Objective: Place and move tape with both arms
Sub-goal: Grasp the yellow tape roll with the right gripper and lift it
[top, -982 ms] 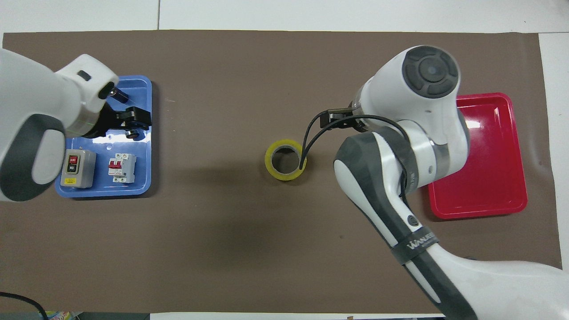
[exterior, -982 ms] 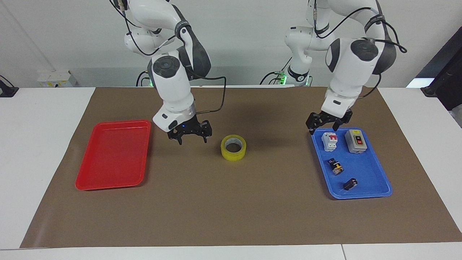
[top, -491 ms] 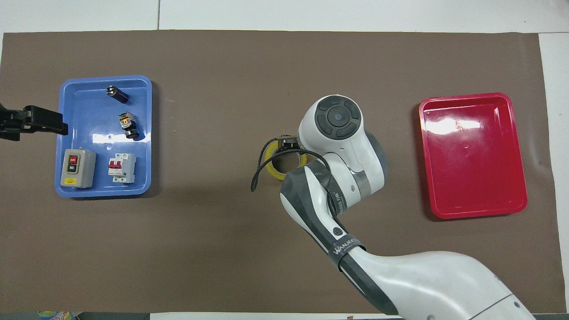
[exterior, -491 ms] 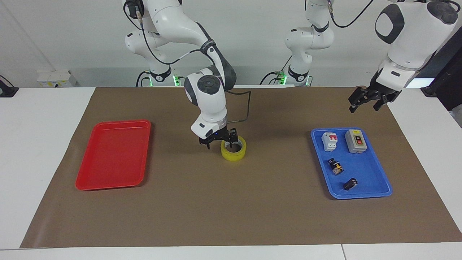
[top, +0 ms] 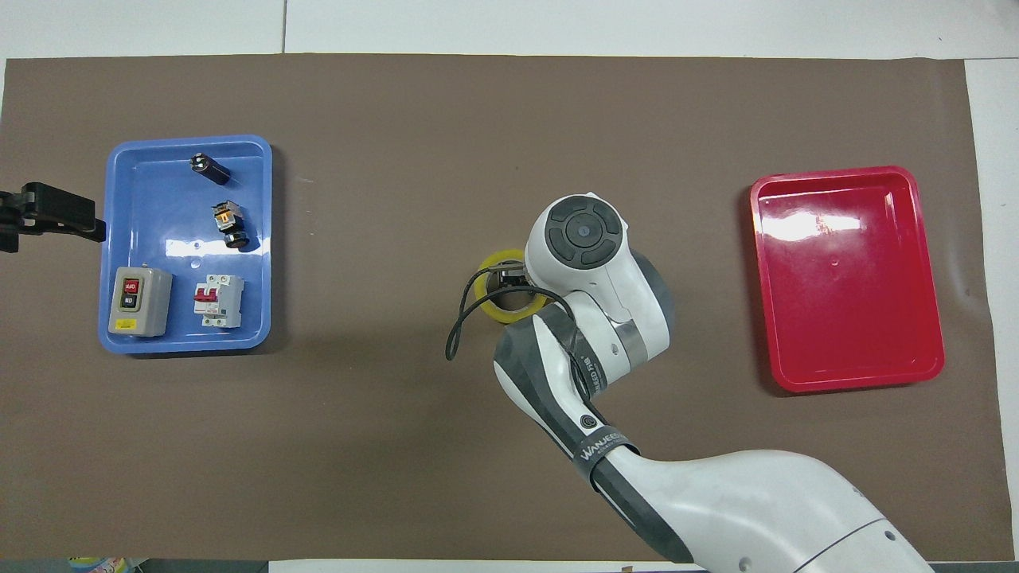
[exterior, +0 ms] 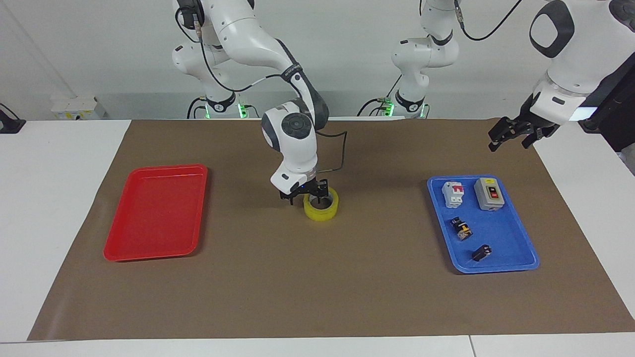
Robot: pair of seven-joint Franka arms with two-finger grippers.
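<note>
The yellow tape roll lies flat on the brown mat near the table's middle; in the overhead view only part of its ring shows past the right arm's wrist. My right gripper is down at the tape, open, at the edge of the ring toward the red tray. One finger is at the tape's hole and the other sits outside the ring. My left gripper is open and empty, raised over the mat's edge at the left arm's end; its tip shows beside the blue tray.
A blue tray at the left arm's end holds a grey switch box, a white and red breaker and two small dark parts. A red tray lies at the right arm's end.
My right gripper moved a short way over to the tape and lowered onto it. My left arm rose from the blue tray and moved outward. The tape has not moved.
</note>
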